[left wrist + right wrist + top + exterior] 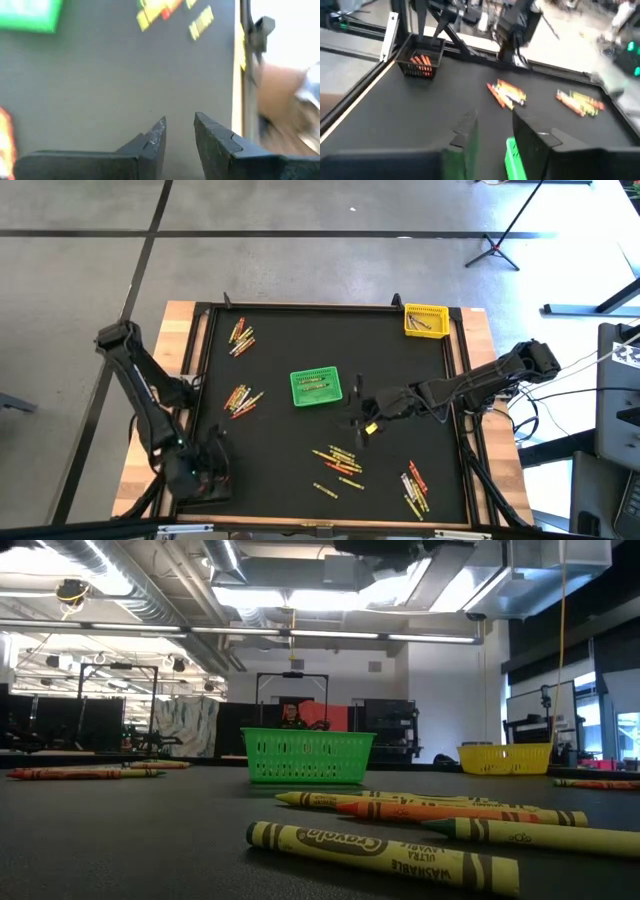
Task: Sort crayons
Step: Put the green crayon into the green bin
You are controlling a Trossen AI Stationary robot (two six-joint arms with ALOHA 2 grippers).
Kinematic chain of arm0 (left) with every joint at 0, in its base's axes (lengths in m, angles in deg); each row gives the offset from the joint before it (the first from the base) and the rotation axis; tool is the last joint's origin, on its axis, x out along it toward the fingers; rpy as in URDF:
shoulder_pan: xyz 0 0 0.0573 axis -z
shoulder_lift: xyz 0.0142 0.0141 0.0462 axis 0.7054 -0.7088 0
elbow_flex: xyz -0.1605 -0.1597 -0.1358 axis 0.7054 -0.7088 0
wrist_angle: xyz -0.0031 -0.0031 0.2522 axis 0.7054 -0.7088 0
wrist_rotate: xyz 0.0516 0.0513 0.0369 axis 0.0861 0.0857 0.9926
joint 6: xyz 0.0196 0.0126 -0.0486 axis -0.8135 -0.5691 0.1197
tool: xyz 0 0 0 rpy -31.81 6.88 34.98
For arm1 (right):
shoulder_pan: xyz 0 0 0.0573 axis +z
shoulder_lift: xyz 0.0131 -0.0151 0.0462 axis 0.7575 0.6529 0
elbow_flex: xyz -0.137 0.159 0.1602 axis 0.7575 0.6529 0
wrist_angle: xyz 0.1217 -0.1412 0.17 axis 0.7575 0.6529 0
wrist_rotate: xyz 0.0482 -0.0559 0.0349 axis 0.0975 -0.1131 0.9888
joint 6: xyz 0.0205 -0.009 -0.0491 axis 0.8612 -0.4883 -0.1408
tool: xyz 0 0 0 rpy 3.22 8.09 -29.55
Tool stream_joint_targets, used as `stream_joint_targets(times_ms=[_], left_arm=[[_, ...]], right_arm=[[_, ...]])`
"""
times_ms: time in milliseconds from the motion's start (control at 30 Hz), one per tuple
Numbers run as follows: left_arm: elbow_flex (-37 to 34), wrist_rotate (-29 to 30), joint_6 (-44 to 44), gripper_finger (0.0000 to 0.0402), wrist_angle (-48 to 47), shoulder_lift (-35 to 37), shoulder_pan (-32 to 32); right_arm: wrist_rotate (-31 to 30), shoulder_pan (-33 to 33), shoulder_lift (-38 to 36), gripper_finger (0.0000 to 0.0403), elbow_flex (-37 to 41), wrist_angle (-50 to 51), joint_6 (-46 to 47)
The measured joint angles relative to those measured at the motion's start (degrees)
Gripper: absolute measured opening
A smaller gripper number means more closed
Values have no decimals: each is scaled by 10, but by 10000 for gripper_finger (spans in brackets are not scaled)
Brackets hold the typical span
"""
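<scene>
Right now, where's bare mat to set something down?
Free: the wide strip between the green basket and the yellow basket, and the back edge between them. Crowded: the near right, where crayons lie in clusters under the right gripper; the left gripper takes the near-left corner.

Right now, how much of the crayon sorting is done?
Done: some crayons lie in the green basket, a few in the yellow basket, orange ones in the black basket. In hand: the right gripper hovers beside the green basket; whether it holds one is unclear. The left gripper is open and empty. Left: five loose piles. Probably under half done.
</scene>
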Motion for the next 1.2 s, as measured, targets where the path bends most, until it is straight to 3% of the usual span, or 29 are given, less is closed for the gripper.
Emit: stream_joint_targets(times_ms=[100, 200, 333, 433, 533, 700, 767, 900, 1200], left_arm=[[0, 99, -93, 86, 18, 1, -26], [0, 172, -189, 86, 36, -2, -58], [-4, 214, -267, 86, 82, -3, -115], [-26, 216, -336, 86, 161, -3, -157], [-59, 181, -417, 86, 271, -3, -201], [-153, -14, -590, 86, 523, -3, -261], [-196, -64, -614, 86, 620, -3, -272], [-255, -59, -620, 86, 730, -3, -277], [-254, -39, -615, 86, 745, -3, -272]], right_arm=[[-25, 0, -3, 169, -12, 89, 43], [-65, 0, -10, 209, -54, 242, 95], [-72, 0, -11, 236, -115, 466, 195], [-73, 0, -11, 236, -136, 580, 255], [-76, -1, -11, 228, -134, 673, 295], [-58, -36, -11, 209, -102, 763, 328], [-49, -59, -11, 202, -86, 781, 330], [-28, -110, -11, 191, -45, 782, 326], [23, -215, -11, 181, 63, 745, 281]])
